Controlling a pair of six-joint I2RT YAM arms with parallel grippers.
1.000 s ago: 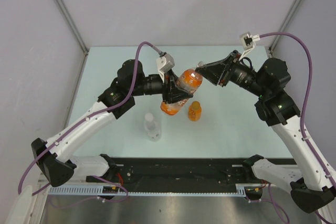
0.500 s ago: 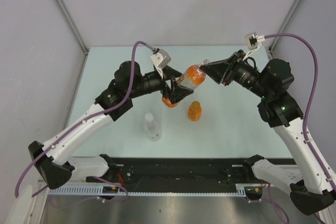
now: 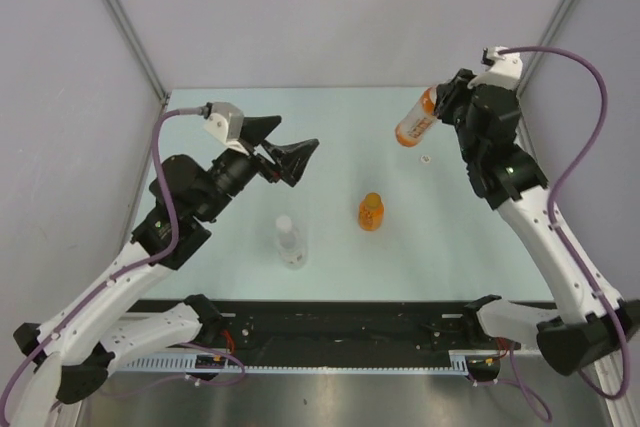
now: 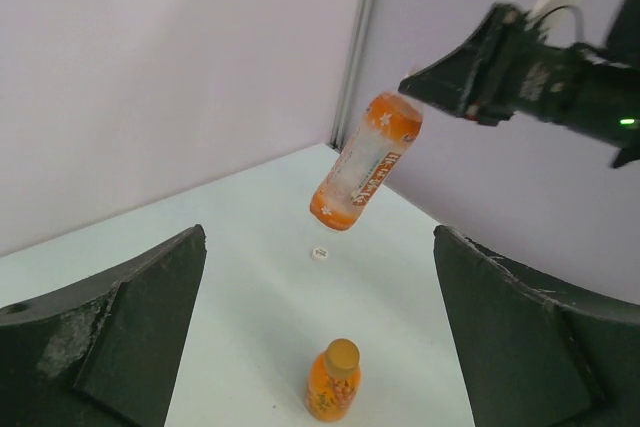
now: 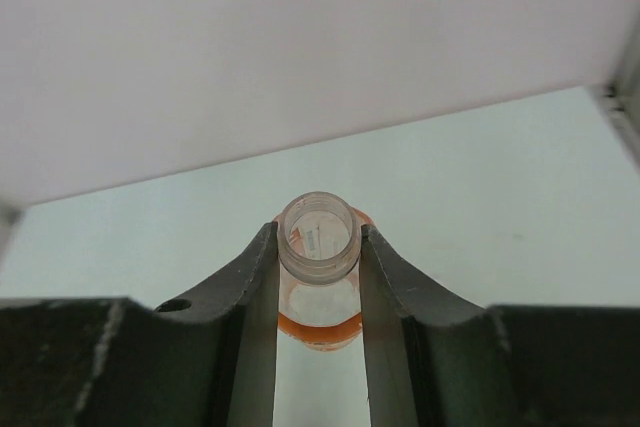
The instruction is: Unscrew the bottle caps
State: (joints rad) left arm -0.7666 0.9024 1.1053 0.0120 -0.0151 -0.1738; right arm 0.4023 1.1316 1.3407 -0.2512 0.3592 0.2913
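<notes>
Altogether three bottles [image 3: 414, 119] [image 3: 371, 211] [image 3: 290, 240]: right pincer [image 3: 434, 100] clamps tall bottle [image 4: 365, 162] (uncapped), left pincer [image 3: 295, 135] spread; one loose cap [image 3: 425, 159].

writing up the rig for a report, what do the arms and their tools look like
Left arm and right arm: white links, black joints. Left tool and right tool: two black wedge-shaped fingers each, a purple cable at each wrist.

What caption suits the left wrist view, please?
Right tool holds the tall orange bottle aloft; below, a white cap and a short orange bottle.
</notes>
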